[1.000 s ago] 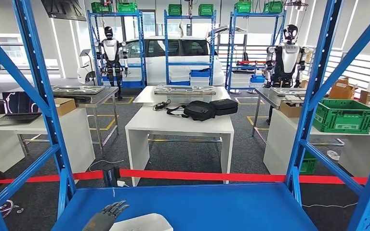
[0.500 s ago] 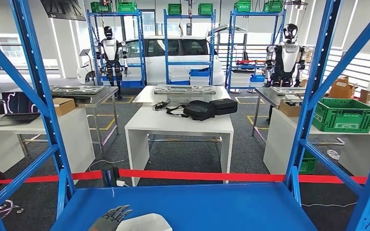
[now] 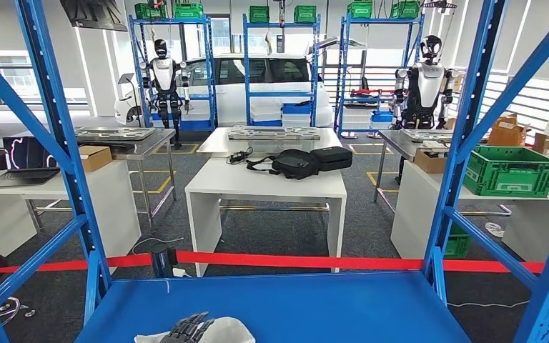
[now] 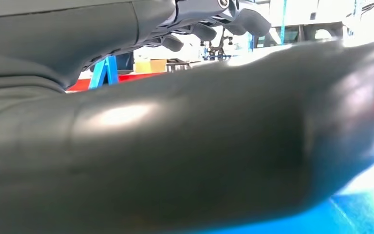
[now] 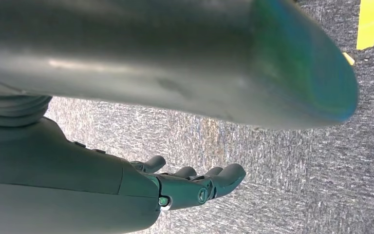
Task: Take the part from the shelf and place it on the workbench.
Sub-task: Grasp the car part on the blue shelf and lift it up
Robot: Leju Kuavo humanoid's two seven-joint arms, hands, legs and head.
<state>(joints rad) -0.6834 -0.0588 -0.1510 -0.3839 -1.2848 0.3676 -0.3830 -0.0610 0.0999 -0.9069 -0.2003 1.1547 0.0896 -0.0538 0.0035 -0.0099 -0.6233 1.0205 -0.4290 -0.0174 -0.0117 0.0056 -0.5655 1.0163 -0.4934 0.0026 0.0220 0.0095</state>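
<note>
The white part (image 3: 234, 331), a flat rounded piece, lies at the near edge of the blue shelf board (image 3: 314, 304). My left hand (image 3: 190, 329) comes in from below, and its dark fingers (image 3: 199, 323) rest on top of the part's left end. In the left wrist view the thick grey thumb (image 4: 185, 146) stands apart from the fingers (image 4: 214, 22), with background showing through the gap. My right hand (image 5: 190, 187) hangs over grey carpet with its fingers loosely apart and nothing in it.
Blue shelf uprights (image 3: 57, 143) (image 3: 465, 143) frame the opening on both sides. Beyond a red tape (image 3: 293, 261) stands a white table (image 3: 264, 182) with a black bag (image 3: 297, 163). Side tables hold a laptop (image 3: 21, 161) and a green crate (image 3: 511, 171).
My left hand has moved to the right, from beside the white part onto its top. The part itself stays on the shelf.
</note>
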